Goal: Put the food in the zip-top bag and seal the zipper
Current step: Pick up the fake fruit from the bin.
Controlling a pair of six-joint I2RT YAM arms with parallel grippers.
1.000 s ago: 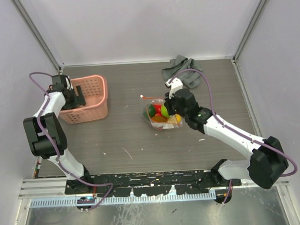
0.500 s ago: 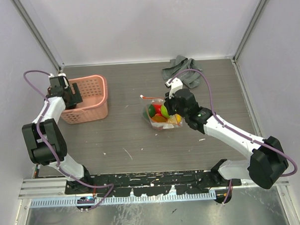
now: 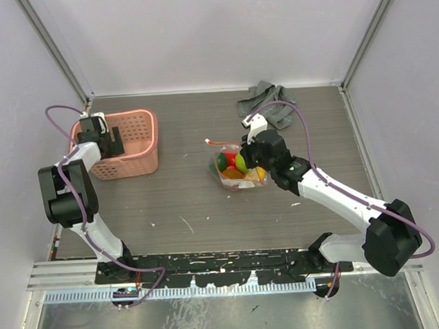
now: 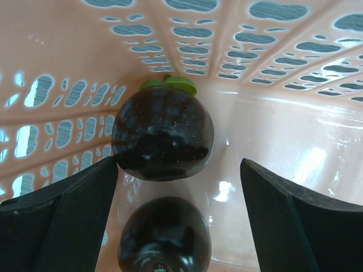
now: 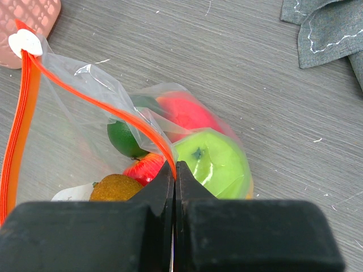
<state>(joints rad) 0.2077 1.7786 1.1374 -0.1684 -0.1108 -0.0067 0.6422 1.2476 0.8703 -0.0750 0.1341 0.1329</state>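
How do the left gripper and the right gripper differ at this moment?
The left gripper is open; the right gripper is shut. The left gripper is inside the pink basket, facing a dark purple fruit; the right gripper pinches the zipper of the zip-top bag. Both are black.

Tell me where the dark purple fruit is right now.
The dark purple fruit sits inside the pink basket at the table's far left, just ahead of the left gripper's open fingers in the left wrist view.

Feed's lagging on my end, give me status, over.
Left hand open inside basket, dark fruit in front, not gripped. Right hand shut on bag's zipper, mouth open, other food inside. Nothing blocking.
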